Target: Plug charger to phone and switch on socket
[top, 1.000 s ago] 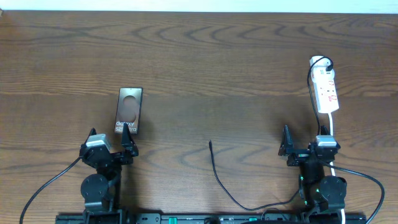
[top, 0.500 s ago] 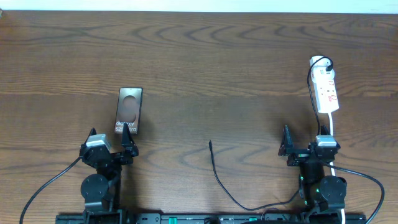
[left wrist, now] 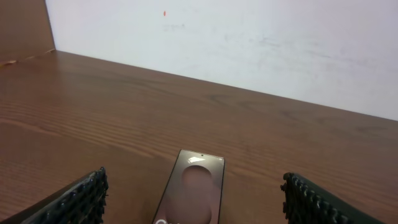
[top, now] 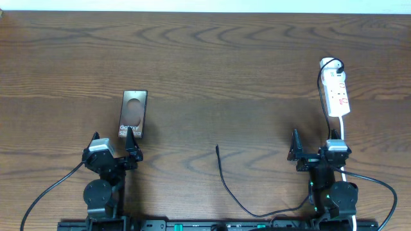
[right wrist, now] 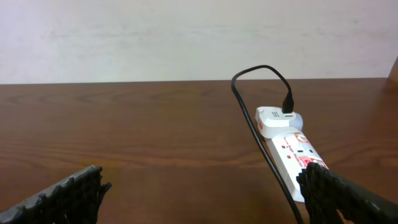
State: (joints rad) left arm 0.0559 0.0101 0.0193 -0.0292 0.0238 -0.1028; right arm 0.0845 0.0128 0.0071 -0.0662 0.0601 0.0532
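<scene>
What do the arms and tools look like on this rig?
Both arms black, grey block behind each tool. Left tool and right tool have two pointed black fingers with ribbed pads. Black cable loops off each base.

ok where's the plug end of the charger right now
Overhead view: the plug tip lies free on the table near the centre, right of the phone and left of the right end effector.

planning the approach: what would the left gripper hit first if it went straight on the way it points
The white wall at the back, not the phone lying flat just ahead of the left gripper, centred between its open fingers in the wrist view. The fingers would pass above the phone.
</scene>
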